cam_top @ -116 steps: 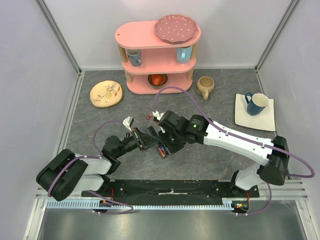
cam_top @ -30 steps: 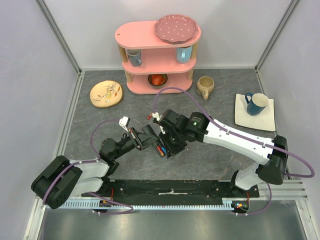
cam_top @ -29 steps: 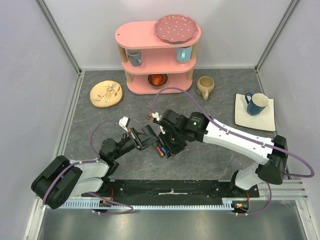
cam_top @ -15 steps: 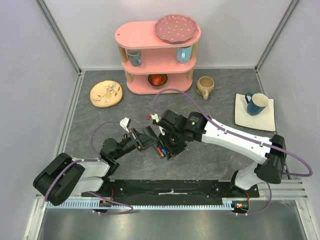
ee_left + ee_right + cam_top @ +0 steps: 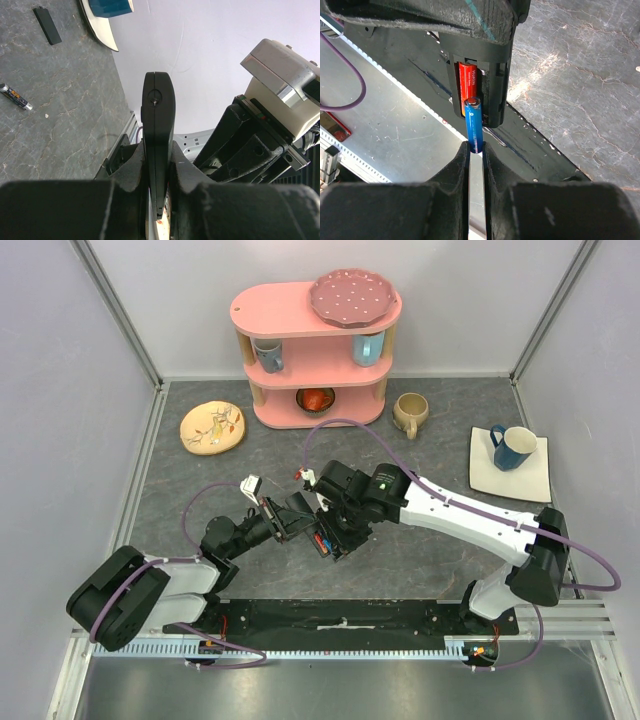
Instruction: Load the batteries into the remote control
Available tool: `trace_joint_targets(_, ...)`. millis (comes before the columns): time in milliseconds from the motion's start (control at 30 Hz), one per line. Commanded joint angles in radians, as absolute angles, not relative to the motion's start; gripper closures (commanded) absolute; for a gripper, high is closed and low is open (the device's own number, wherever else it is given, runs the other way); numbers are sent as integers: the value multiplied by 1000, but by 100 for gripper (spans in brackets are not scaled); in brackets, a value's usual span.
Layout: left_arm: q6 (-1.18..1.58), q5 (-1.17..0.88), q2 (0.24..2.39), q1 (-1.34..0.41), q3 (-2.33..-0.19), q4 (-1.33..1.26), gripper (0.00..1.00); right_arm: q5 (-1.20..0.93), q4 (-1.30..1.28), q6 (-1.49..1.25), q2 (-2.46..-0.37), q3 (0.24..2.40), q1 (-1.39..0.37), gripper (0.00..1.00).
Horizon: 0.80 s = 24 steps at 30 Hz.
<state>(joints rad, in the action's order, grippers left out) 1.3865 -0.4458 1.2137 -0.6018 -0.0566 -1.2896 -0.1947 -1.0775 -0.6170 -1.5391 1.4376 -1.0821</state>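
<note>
- One red cylindrical battery (image 5: 467,82) already lies in one slot of the long recess in the slim black plastic remote control (image 5: 499,85). The slot beside it is bare, with what looks like a spring at its far end.
- The left gripper (image 5: 158,162) holds the remote control up off the grey marbled worktop (image 5: 65,120). Its jaws are clamped on the two broad faces, so the left wrist view sees the bar edge-on.
- The right gripper (image 5: 476,150) has its jaws pressed onto the lower end of a blue cylindrical battery (image 5: 474,122). The battery's metal cap points up at the near end of the recess, just over the bare slot's mouth.
- The step in hand looks like seating the second cell.
- The next move calls for lining the blue battery up with the length of the bare slot and nosing its cap in against the spring. The tail end can then be pressed down flat.
- Meanwhile the left arm must keep the remote control steady, because a tilted entry would likely catch on the ridge between the slots.
- The red battery carries white lettering along its side, too small to read.
- A dark loose battery (image 5: 15,96) with orange marks lies on the worktop in the left wrist view. Its print is also illegible.
- Beyond it rests a flat black strip (image 5: 47,25), possibly the compartment cover, with no writing to be seen.
</note>
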Motion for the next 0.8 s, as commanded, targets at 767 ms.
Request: trace_joint_targets(767,1370,-456,1152,-620,-61,-1379,98,-224,-1077,-586,-1586,1499,-1048,86)
